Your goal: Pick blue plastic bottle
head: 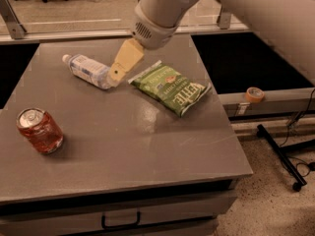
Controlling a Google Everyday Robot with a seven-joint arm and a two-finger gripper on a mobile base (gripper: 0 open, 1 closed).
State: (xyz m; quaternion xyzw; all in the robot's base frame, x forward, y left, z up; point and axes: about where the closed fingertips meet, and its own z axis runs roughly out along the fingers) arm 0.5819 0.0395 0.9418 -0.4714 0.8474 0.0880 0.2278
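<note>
The blue plastic bottle [88,70] lies on its side at the back left of the grey table [128,146], white cap pointing to the far left. It is clear with a pale blue-and-white label. My gripper [114,76] hangs from the white arm [157,11], slanting down and to the left. Its tan tip is at the bottle's base end, but well above it. It holds nothing that I can see.
A green chip bag [170,88] lies just right of the gripper. A reddish-orange drink can [39,130] lies at the front left. A roll of tape [254,94] sits on a ledge off the table's right edge. Black stand legs [283,156] are on the floor.
</note>
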